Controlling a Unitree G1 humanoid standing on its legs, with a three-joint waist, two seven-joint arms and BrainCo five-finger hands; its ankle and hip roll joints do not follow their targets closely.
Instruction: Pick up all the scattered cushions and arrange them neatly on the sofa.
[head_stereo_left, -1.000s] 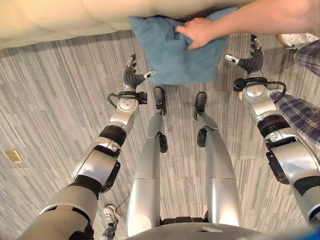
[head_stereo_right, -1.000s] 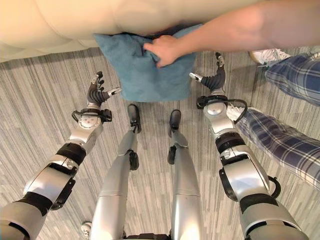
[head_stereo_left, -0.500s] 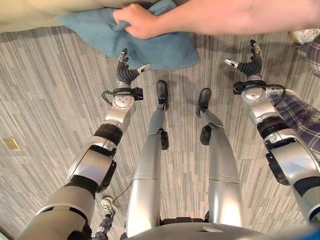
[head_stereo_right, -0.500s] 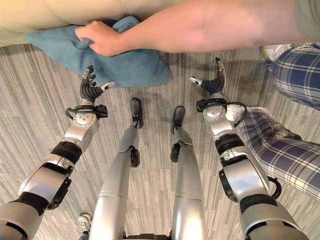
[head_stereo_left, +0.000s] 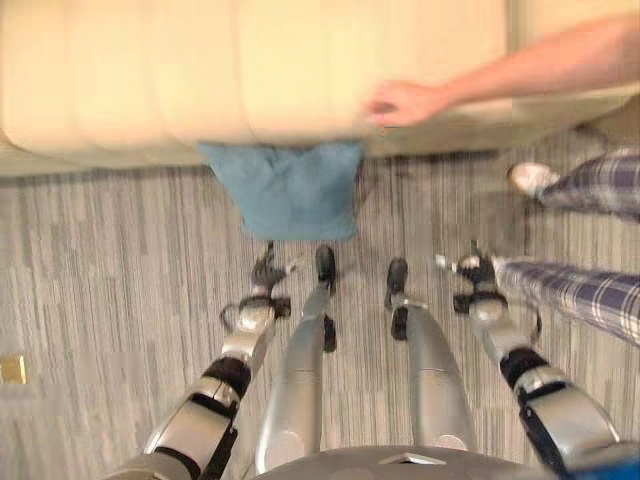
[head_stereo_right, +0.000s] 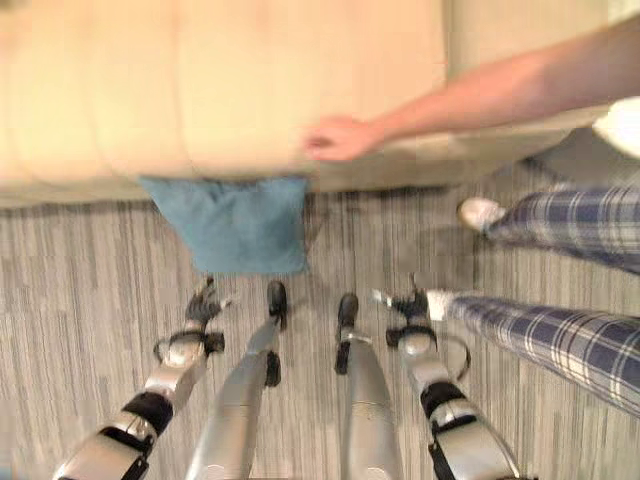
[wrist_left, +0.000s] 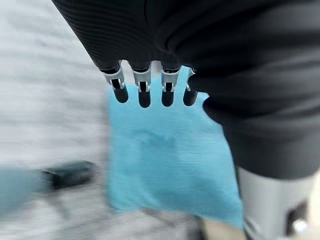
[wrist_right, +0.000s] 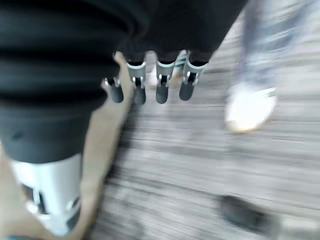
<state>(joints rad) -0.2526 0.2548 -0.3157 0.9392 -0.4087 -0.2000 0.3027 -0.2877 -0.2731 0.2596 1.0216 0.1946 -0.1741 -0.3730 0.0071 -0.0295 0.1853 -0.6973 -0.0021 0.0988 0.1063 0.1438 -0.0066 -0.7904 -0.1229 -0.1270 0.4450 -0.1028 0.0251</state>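
Observation:
A blue cushion (head_stereo_left: 285, 188) lies on the striped floor against the front of the cream sofa (head_stereo_left: 240, 70); it also shows past my left fingers (wrist_left: 170, 150). My left hand (head_stereo_left: 267, 272) hangs open just short of the cushion's near edge, touching nothing. My right hand (head_stereo_left: 470, 268) is open too, off to the right over bare floor, holding nothing. A person's hand (head_stereo_left: 402, 102) rests on the sofa's front edge above the cushion.
A person's legs in plaid trousers (head_stereo_left: 590, 290) and a white shoe (head_stereo_left: 527, 178) stand close beside my right arm. A small brass floor plate (head_stereo_left: 12, 369) sits at the far left. Striped carpet (head_stereo_left: 110, 260) spreads out to the left of the cushion.
The person let go of the blue cushion, and their hand now rests on the sofa. The camera pulled back, showing much more sofa. Both my hands stayed open and empty.

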